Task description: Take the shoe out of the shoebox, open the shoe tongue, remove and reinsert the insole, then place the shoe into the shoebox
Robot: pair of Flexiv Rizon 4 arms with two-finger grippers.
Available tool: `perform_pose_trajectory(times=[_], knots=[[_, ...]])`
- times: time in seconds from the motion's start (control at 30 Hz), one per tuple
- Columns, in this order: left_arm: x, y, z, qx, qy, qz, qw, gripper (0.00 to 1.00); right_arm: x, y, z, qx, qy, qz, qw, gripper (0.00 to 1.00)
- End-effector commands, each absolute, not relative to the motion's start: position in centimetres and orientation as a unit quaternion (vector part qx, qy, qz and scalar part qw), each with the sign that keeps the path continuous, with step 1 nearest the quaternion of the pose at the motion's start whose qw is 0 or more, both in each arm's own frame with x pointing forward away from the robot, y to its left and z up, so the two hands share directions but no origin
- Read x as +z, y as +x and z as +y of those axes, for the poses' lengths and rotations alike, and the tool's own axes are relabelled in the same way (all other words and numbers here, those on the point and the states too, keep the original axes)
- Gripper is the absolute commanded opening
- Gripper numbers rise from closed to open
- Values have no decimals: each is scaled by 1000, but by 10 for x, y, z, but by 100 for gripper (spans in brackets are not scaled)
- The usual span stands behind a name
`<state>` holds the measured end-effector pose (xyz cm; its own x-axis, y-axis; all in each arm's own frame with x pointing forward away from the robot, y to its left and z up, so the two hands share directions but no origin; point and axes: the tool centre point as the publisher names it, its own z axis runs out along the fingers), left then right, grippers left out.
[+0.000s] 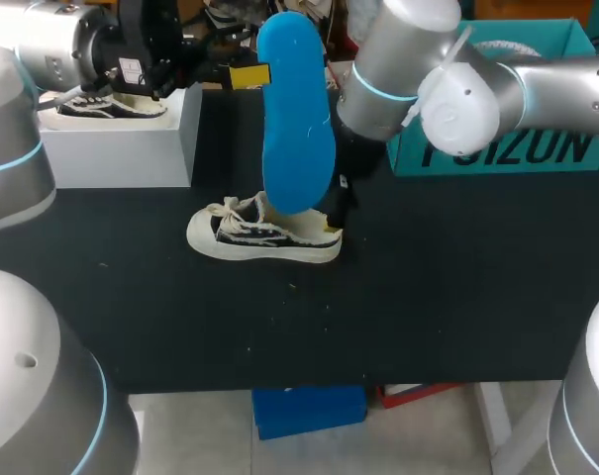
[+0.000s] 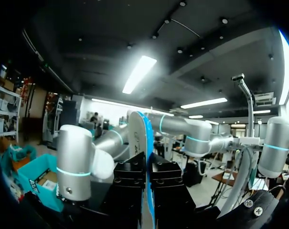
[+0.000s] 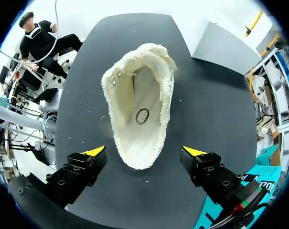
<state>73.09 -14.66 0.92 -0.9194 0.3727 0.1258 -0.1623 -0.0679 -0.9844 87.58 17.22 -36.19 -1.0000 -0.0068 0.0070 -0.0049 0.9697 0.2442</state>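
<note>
1. Blue insole [image 1: 297, 129]: is being held upright in the air, well above the table [image 1: 428, 297]. In the head view its lower end is overlapping the heel part of the shoe [image 1: 264, 237]. In the left wrist view it is being seen edge-on [image 2: 144, 138].

2. Left gripper [image 1: 249, 74]: is being kept high above the table, clamped on the upper left edge of the insole. In the left wrist view the gripper [image 2: 147, 167] is being shown with its 2 black fingers [image 2: 130, 181] pressed against the insole from both sides.

3. Shoe: is being rested upright on its sole near the middle of the table, with its toe pointing left and its laces loose. In the right wrist view its opening [image 3: 139, 114] is being seen from above.

4. Right gripper [image 1: 339, 203]: is being held over the heel end of the shoe. In the right wrist view the gripper [image 3: 144, 152] is being kept spread wide. Its 2 yellow-tipped fingers [image 3: 94, 152] are being held 1 at each side of the heel and clear of it.

5. White shoebox [image 1: 121, 148]: is being stood at the far left of the table, with a second shoe [image 1: 111, 105] lying in it.

6. Teal box [image 1: 507, 148]: is being stood at the far right of the table, partly hidden behind the right arm.
</note>
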Motion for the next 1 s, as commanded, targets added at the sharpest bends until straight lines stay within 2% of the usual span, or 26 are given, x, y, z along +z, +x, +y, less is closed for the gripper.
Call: perform_pose_trajectory(times=[0.03, 1.0], knots=[[8, 730, -148, 727, -79, -657, 183, 0, -364, 880, 183, -44, 4, -999, 6, 100], [8, 730, -148, 727, -79, -657, 183, 0, -374, 873, 203, -62, -8, -998, 1, 100]])
